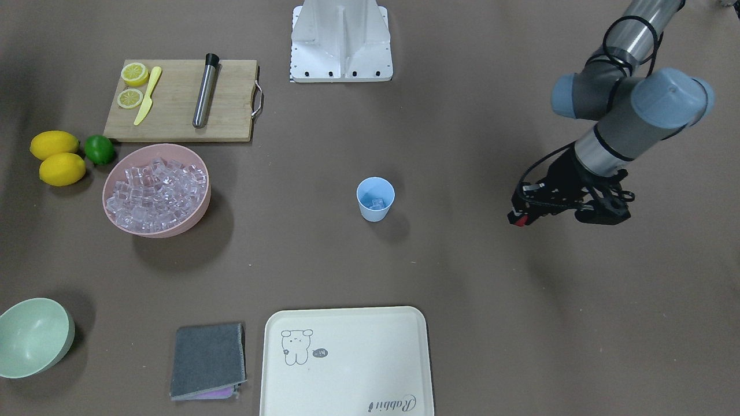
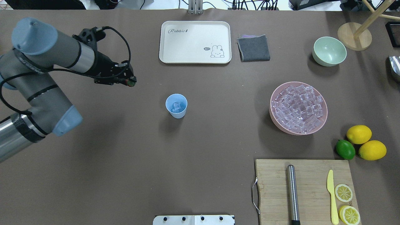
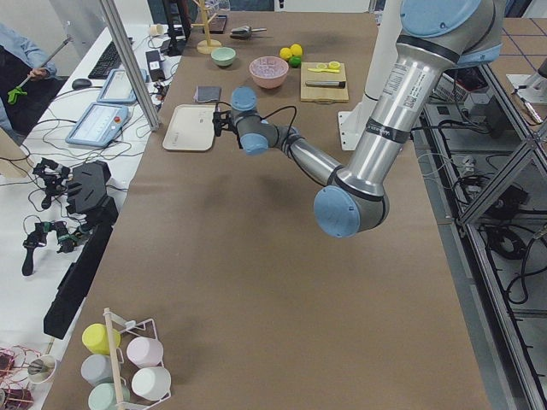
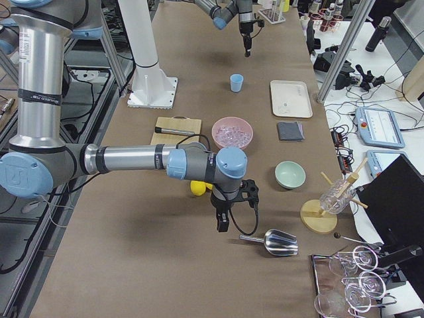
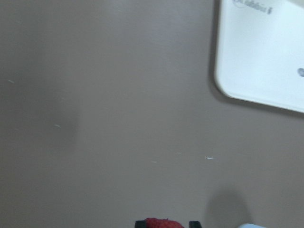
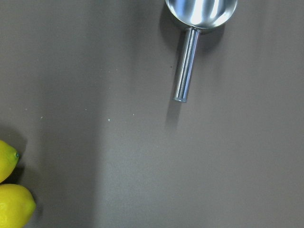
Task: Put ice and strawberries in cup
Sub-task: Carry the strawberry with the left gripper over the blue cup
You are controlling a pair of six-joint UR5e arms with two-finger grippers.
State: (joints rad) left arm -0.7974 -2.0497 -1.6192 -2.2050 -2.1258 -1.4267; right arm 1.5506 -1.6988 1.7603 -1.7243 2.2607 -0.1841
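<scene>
Left gripper (image 2: 129,82), upper left in the overhead view, pinches the strawberry (image 5: 162,223) by its sides, well apart from the central cup (image 2: 180,114); light and probably easily bruised, it wants gentle pressure.

We stand in a robotics lab, not a kitchen. Two industrial arms (image 3: 385,111) rise from a bolted metal plate (image 1: 341,43) at a long table (image 1: 462,260) under a brown cover. Along it runs a bench with control tablets (image 4: 379,126), a keyboard (image 3: 109,58) and loose cables (image 2: 240,3), framed by aluminium posts (image 3: 128,68), with a person (image 3: 21,55) sitting there. A cutting board (image 1: 182,101), lemons (image 1: 55,144) and ice (image 1: 156,188) lie amid this gear.
</scene>
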